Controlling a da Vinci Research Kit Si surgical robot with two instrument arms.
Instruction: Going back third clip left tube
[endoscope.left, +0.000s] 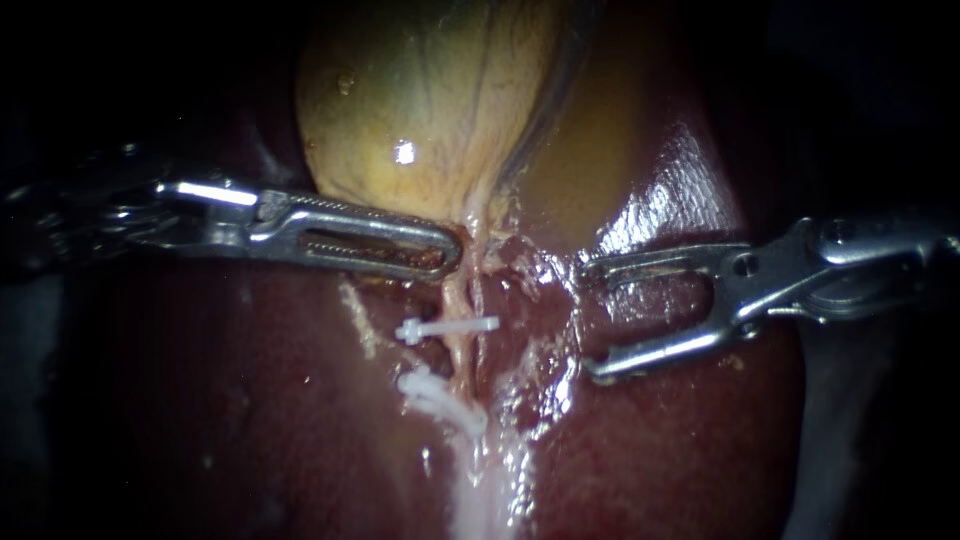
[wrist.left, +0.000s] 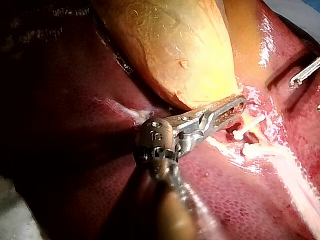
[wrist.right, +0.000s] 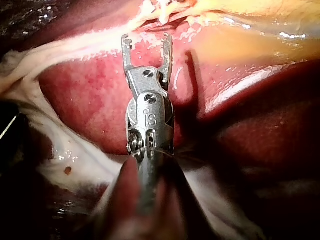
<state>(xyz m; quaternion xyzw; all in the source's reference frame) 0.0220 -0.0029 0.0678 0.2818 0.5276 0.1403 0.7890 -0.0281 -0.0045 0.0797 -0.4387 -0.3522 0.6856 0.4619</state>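
Note:
A pale tube (endoscope.left: 458, 300) runs down from the neck of the yellow gallbladder (endoscope.left: 430, 90) over the dark liver (endoscope.left: 250, 400). One white clip (endoscope.left: 445, 327) lies across the tube, and a second white clip (endoscope.left: 435, 395) sits lower on it. My left instrument (endoscope.left: 445, 250) comes in from the left, its jaws shut on tissue at the gallbladder neck just above the upper clip. My right instrument (endoscope.left: 588, 320) stands to the right of the tube with jaws wide open and nothing between them. The right wrist view shows these open jaws (wrist.right: 147, 37) short of the pale tissue.
Glistening wet tissue (endoscope.left: 540, 290) lies between the tube and my right instrument. A whitish strand (endoscope.left: 480, 490) runs on below the clips. In the left wrist view the clips (wrist.left: 247, 127) sit just beyond my left instrument's jaws (wrist.left: 237, 104).

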